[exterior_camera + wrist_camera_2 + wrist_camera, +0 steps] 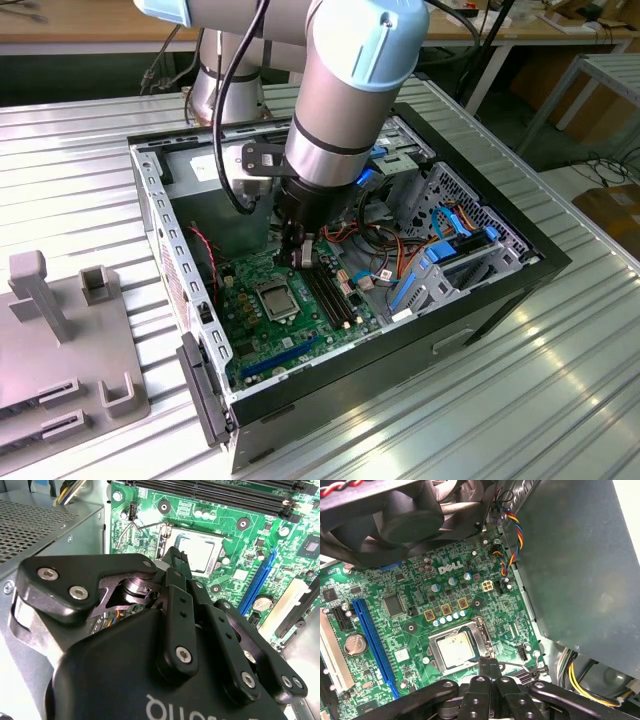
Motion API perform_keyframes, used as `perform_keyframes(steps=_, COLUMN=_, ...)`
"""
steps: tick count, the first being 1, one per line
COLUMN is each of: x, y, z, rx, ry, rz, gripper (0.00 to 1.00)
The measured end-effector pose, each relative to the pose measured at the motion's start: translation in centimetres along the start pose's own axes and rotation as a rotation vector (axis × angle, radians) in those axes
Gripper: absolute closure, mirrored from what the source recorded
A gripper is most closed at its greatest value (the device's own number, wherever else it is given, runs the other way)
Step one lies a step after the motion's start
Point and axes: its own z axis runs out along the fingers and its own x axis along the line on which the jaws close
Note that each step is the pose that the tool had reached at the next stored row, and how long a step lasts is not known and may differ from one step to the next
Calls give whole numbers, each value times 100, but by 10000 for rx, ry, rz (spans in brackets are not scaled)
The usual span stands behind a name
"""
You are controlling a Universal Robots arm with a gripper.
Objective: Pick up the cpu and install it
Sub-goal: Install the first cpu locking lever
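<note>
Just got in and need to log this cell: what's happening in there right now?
A robot arm has reached into an open computer case. Its gripper sits low over the green motherboard, right beside the CPU socket, with its fingers closed together and nothing visible between them. The cpu lies flat inside the socket frame, silver top up. On the exterior view's left, a grey fixture plate rests on the table.

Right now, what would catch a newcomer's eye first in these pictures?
The grey arm plunging into the open computer case dominates the exterior view. Beneath it lies the green motherboard, where the cpu sits in its socket, silver top up. The tool hangs beside it, fingers closed together.
</note>
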Motion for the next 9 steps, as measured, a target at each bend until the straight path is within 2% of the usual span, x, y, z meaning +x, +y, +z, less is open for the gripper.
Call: perform_keyframes(steps=9, x=-104, y=-128, z=34, rx=-21, ry=-8, rz=0, gripper=89)
